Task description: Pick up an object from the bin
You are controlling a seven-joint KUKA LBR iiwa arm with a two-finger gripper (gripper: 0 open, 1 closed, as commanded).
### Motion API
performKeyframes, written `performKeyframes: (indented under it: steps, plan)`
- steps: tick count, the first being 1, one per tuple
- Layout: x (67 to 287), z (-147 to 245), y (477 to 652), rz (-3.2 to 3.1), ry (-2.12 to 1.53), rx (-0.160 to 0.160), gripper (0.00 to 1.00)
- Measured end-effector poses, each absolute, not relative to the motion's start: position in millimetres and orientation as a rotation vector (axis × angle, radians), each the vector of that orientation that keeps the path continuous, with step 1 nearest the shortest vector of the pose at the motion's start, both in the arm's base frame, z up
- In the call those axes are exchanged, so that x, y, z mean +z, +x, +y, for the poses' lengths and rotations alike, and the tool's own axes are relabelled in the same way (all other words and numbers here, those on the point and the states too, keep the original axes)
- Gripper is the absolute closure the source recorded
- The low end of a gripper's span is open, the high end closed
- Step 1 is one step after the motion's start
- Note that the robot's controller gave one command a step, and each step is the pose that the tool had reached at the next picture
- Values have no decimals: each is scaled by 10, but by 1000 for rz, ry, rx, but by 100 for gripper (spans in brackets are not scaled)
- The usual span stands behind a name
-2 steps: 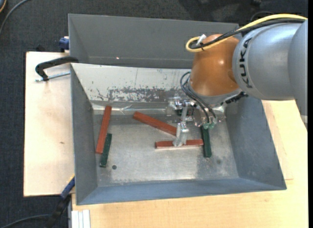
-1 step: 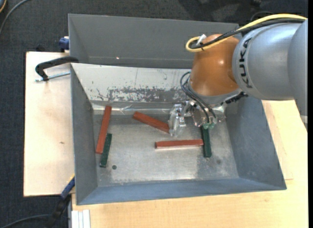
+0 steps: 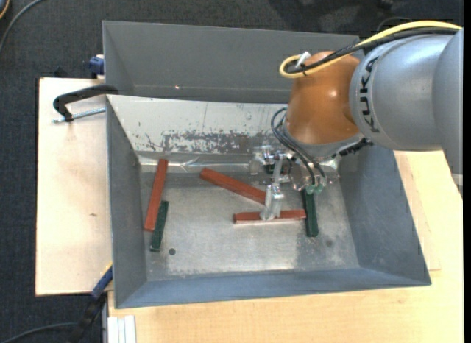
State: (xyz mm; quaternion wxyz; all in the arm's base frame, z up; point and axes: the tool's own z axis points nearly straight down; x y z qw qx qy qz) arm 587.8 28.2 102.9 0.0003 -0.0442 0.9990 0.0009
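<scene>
Red-brown stick (image 3: 268,217) lies flat on the bin (image 3: 383,209) floor, the gripper (image 3: 274,203) down at its middle, presumably for a balanced lift; whether spread or closed I cannot tell.

One camera looks steeply down into the bin (image 3: 221,62) from one side.

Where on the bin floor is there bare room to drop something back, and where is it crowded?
Bare floor lies between the left red stick with its dark green stick and the slanted red stick, and along the near wall. Crowded under the gripper: flat red stick, second green stick.
</scene>
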Motion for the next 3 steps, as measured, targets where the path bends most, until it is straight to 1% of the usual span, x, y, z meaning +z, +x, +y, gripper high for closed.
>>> performKeyframes:
  steps: [1, 2, 3]
  plan:
    - [1029, 282, 5878, 3138, -139, 3, 100]
    - [1029, 282, 5878, 3138, -139, 3, 0]
    - [707, 495, 5888, 3141, 150, 2, 0]
